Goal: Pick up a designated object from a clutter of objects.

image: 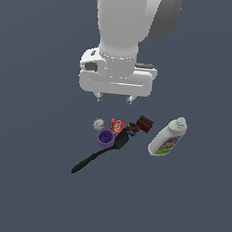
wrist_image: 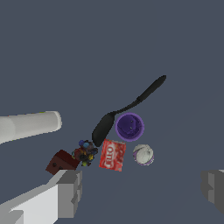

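Dark surface (image: 25, 189); claw (image: 114, 98) spread wide, empty, above the clutter; purple cup (image: 105, 136) not yet grasped

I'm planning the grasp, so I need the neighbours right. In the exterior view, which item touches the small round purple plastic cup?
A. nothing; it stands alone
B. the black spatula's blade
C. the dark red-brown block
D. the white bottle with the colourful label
B: the black spatula has its blade against the small round purple plastic cup, as the wrist view also shows, while the bottle and block lie clear of it.
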`<state>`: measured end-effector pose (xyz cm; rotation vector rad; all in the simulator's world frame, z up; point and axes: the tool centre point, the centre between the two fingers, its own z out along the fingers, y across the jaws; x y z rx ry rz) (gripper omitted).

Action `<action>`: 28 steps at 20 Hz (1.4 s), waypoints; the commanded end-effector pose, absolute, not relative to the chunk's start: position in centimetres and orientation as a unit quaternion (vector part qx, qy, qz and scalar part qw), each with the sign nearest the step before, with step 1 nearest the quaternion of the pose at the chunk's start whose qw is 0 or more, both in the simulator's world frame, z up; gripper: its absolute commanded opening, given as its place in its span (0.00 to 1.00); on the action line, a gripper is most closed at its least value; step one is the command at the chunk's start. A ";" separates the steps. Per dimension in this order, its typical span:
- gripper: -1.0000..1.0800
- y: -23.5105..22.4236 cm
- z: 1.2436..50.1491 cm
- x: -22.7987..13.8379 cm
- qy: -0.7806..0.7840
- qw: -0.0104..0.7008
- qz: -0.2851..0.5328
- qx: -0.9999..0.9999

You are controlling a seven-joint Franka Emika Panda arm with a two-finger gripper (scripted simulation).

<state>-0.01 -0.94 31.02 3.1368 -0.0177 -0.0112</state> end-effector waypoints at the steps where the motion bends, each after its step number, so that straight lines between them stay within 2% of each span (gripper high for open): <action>1: 0.62 -0.9 31.0 0.0 -0.006 0.002 -0.004 1.000; 16: 0.62 -1.2 30.6 -0.1 0.007 -0.001 -0.003 1.000; 28: 0.62 -2.8 26.0 0.1 0.097 0.008 0.000 0.995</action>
